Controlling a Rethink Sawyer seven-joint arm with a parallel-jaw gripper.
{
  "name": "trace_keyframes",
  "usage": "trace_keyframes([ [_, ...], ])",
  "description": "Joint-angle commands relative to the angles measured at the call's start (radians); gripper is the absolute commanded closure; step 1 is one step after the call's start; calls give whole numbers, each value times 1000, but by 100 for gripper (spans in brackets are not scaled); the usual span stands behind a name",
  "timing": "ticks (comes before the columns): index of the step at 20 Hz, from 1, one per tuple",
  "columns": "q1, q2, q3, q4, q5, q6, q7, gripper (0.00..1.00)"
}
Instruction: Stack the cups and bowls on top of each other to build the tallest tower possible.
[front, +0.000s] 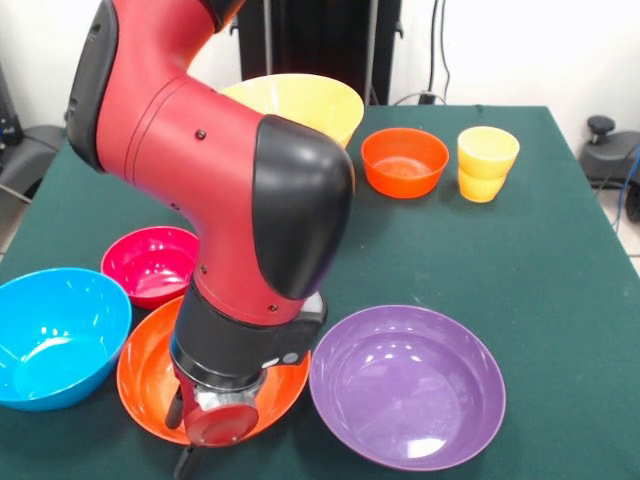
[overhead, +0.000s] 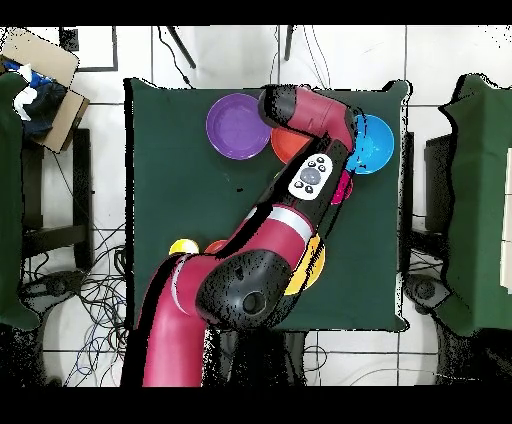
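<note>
Six bowls sit scattered across the tabletop (front: 560, 280), none visibly stacked — the orange bowl (front: 145, 375) lies at the near edge between blue (front: 55, 335) and purple (front: 405, 385), directly under the gripper (front: 205, 420). Its fingers are parted. Best bet: descend squarely onto the rim, lift level.

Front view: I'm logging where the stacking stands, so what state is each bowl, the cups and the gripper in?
Purple bowl: upright, empty, alone.
Blue bowl: upright, empty.
Magenta bowl: upright, empty.
Large orange bowl: upright, under the arm's end.
Small red-orange bowl: upright, empty.
Yellow bowl: upright, partly hidden by the arm.
Yellow cups: two stacked, upright.
Gripper: over the large orange bowl, fingers open.
</note>
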Motion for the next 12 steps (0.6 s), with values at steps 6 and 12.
trace_keyframes([
  [6, -10, 16, 38, -22, 24, -9, 180, 0],
  [12, -13, -9, 60, 7, 7, -1, 133, 0],
])
